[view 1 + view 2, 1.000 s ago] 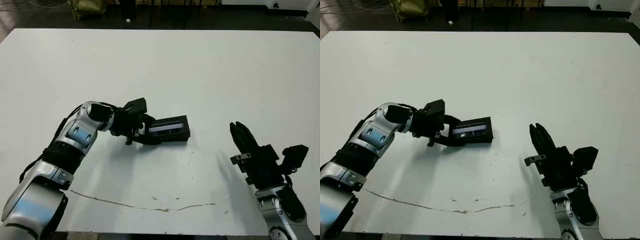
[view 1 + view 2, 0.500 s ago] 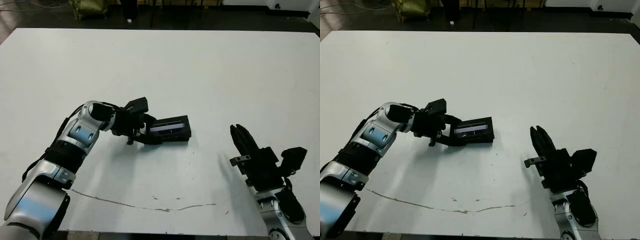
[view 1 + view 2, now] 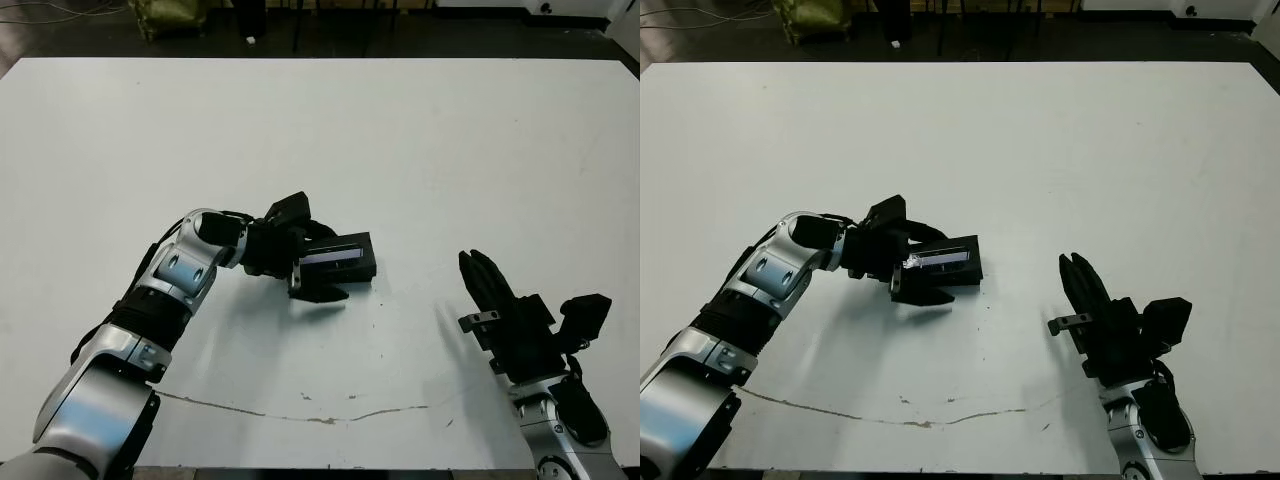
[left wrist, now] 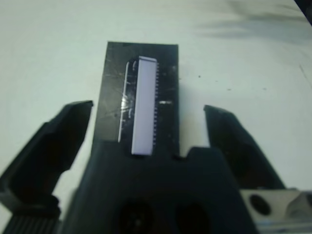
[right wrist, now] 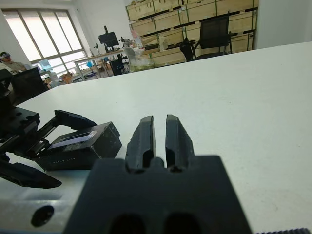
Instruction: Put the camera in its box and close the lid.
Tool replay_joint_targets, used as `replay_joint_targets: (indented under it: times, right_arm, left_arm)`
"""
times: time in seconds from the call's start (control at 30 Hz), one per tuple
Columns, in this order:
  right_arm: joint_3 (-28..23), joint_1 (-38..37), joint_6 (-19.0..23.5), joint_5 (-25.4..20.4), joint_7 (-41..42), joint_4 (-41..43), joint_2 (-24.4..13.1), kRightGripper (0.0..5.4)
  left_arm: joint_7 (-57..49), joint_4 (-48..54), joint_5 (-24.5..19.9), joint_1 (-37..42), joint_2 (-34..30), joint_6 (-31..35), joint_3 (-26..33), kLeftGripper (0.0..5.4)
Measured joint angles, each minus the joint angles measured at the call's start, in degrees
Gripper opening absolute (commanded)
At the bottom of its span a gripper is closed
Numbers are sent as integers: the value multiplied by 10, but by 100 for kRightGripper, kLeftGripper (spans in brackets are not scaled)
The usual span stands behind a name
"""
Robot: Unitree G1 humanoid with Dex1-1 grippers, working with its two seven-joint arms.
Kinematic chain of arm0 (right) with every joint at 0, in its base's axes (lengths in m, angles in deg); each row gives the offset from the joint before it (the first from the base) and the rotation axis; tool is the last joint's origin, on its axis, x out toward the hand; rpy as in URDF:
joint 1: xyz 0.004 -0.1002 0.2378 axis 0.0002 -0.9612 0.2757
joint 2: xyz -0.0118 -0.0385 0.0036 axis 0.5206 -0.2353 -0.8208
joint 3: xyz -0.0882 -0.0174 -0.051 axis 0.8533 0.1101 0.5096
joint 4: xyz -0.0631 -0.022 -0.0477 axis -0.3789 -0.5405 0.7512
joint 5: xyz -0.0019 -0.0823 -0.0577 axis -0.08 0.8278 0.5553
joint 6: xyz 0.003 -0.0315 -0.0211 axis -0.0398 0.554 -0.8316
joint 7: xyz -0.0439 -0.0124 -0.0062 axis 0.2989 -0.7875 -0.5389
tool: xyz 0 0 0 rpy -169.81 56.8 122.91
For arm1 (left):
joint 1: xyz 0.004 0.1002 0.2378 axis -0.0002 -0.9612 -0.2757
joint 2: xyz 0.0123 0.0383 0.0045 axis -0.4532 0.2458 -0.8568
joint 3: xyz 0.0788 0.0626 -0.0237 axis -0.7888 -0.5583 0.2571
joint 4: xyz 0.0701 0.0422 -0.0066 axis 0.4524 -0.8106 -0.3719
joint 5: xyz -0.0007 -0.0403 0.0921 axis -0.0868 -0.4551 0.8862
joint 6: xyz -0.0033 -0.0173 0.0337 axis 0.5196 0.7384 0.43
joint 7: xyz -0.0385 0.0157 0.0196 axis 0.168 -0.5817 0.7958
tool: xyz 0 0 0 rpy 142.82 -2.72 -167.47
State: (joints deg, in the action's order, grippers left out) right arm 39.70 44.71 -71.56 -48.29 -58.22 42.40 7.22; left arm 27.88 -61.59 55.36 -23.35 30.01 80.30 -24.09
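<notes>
Left gripper (image 4: 146, 141) open astride the flat black silvery-striped lid (image 3: 335, 262), apparently seating it.
Right gripper (image 3: 485, 285), fingers together, idles well apart above the white table (image 3: 450, 150).

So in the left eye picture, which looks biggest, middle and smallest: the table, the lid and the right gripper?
1. The table, by far.
2. The right gripper, though it sits nearer the camera.
3. The lid, the left gripper partly hiding it.

A black lid (image 3: 338, 258) with a glossy silvery stripe along its top face lies flat just right of the frame's centre in the left eye view. It covers whatever is beneath; the box's sides can be seen, but no camera.
</notes>
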Motion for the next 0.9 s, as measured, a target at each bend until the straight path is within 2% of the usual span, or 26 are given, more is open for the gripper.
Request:
replay_joint_targets:
  times: [0.4, 0.53, 0.7, 0.9]
  right_arm:
    - [0, 0, 3, 4, -3, -9, 0, 0]
    - [0, 1, 3, 6, 2, -14, 0, 0]
    - [-2, 7, -25, 13, 20, -54, 0, 0]
    - [1, 4, -19, 7, 16, -29, 1, 0]
  left_arm:
    - [0, 3, -7, -2, -1, 5, 0, 539]
    - [-29, 11, -7, -14, 0, -4, 3, 539]
    - [-55, 15, -22, -25, 8, -2, 22, 539]
    - [-71, 26, -44, -34, 16, -2, 40, 539]
